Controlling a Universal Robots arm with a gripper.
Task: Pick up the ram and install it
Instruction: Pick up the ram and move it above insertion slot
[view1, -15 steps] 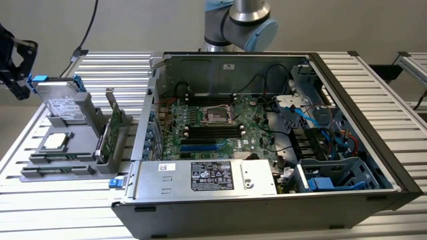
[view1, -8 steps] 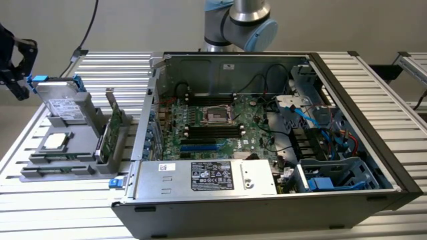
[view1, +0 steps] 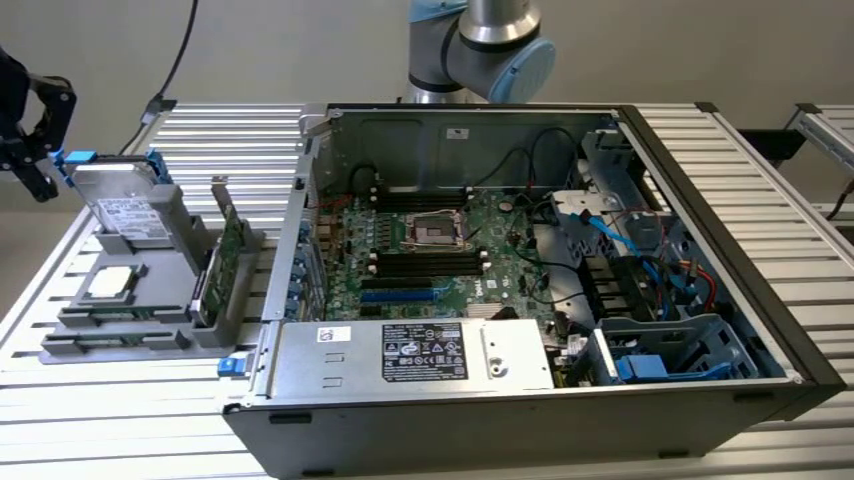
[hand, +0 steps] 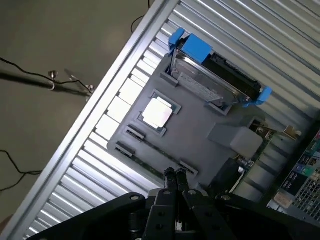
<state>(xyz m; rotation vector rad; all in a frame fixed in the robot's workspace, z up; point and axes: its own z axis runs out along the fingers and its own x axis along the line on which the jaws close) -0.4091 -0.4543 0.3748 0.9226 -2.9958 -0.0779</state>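
I have the gripper (hand: 175, 175) with its fingers pressed together and nothing between them, hanging over the grey fixture (hand: 200, 130). The fixture sits on the slatted tabletop (view1: 747, 180) at the exterior view's left. In that view the gripper is the dark shape at the far left edge of the frame, apart from everything on the fixture.

I take the ram (hand: 159, 151) to be the thin dark strip standing on edge in a slot between small clips along one edge of the fixture. That edge is the lower one in the exterior view, at the lower left of the frame. The strip is too slim for me to be sure. In the wrist view the gripper's tips lie near one end of it, but I can't tell how high above it they are. The ram is not held.

The fixture's layout makes sense to me: each part has its own cradle, so a thin edge is left free for a grasp from above. The hard drive (view1: 127, 205) with blue tabs leans at the fixture's upper end. The card (view1: 230, 255) stands upright on the side nearest the case (view1: 534, 440). A square chip (view1: 114, 282) lies flat in a pocket between them.

The case lies on its side with the panel off, taking up the centre and right of the exterior view. That leaves the motherboard (view1: 441, 250) facing up and the long memory slots (view1: 420, 262) by the socket reachable from above. Those slots look unfilled to me, so I judge that the ram is not yet installed.
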